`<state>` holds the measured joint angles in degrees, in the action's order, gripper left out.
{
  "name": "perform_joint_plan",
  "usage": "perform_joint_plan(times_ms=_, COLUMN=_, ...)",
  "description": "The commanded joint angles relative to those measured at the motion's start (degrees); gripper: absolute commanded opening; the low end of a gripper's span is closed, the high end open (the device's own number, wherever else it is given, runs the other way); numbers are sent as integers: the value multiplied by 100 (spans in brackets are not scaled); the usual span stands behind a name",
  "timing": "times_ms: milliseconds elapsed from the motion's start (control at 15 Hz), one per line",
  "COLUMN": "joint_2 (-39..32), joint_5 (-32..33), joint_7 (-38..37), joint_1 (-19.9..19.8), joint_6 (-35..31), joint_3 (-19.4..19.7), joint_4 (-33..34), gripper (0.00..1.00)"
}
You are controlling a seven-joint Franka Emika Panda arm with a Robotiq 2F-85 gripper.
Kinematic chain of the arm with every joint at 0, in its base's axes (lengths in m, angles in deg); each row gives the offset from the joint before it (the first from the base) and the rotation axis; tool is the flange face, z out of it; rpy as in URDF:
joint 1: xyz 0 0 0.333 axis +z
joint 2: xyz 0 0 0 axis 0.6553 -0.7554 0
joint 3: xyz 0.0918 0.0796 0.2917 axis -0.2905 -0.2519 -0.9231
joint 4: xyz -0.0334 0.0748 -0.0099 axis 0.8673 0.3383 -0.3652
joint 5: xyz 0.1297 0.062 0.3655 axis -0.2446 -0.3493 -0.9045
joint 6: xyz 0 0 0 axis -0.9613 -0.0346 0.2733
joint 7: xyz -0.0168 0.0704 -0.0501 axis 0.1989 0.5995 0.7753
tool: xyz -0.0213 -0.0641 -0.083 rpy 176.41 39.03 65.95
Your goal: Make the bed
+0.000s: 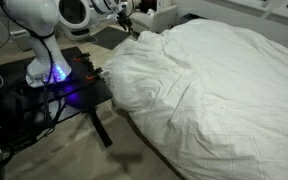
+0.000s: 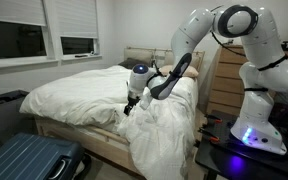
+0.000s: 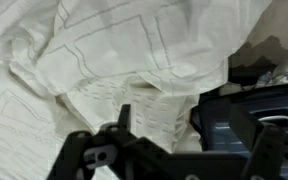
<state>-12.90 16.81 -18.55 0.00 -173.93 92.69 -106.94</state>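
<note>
Looks like the grab-a-fold stage of making the bed (image 2: pixel 79 95). Hard to miss: takes up most of both exterior views, with the white duvet (image 1: pixel 219 95) puffy but rumpled, bunched toward the near edge and spilling down the side at lower centre of the frame.

Hovering right over that bunched corner with the gripper (image 2: pixel 131 106), fingers (image 3: pixel 123 118) spread wide, nothing pinched between them. Can't say for sure whether touching the cloth or just above it.

To do this bit well, probably: go for a thick ridge of duvet rather than a flat patch, sink low enough to get real fabric between the pads, clamp firmly, then lift a little before dragging so as not to tow the whole heap. Drag slow and low, and expect sag and slip from something this soft.

Other stuff around: black table (image 1: pixel 64 95) with blue-glowing electronics at right of frame, just beside the bed; blue suitcase (image 2: pixel 29 160) at lower left; wooden dresser (image 2: pixel 224 85) at right behind the arm (image 2: pixel 184 45); windows (image 2: pixel 24 40) at upper left. Also something dark and ribbed (image 3: pixel 234 120) at the right of the wrist view, just past the hanging cloth, no idea what exactly. Worth watching the table and that dark thing during any sideways pull, plus draped cloth snagging on the bed frame (image 2: pixel 76 137).
</note>
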Motion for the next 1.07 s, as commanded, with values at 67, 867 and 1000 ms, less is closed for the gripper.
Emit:
perform_joint_plan(times_ms=67, joint_2=-177, joint_5=-145, joint_7=-749, joint_1=-244, joint_6=770, joint_3=-66, joint_4=401, gripper=100)
perform_joint_plan(times_ms=867, joint_2=-1175, joint_5=160, joint_7=-719, joint_1=-779, joint_6=-179, joint_3=-219, joint_4=968, gripper=100)
perform_joint_plan(times_ms=1000, joint_2=-1363, joint_5=139, joint_7=-706, joint_1=-761, joint_6=-258, joint_3=-141, joint_4=1052, gripper=100)
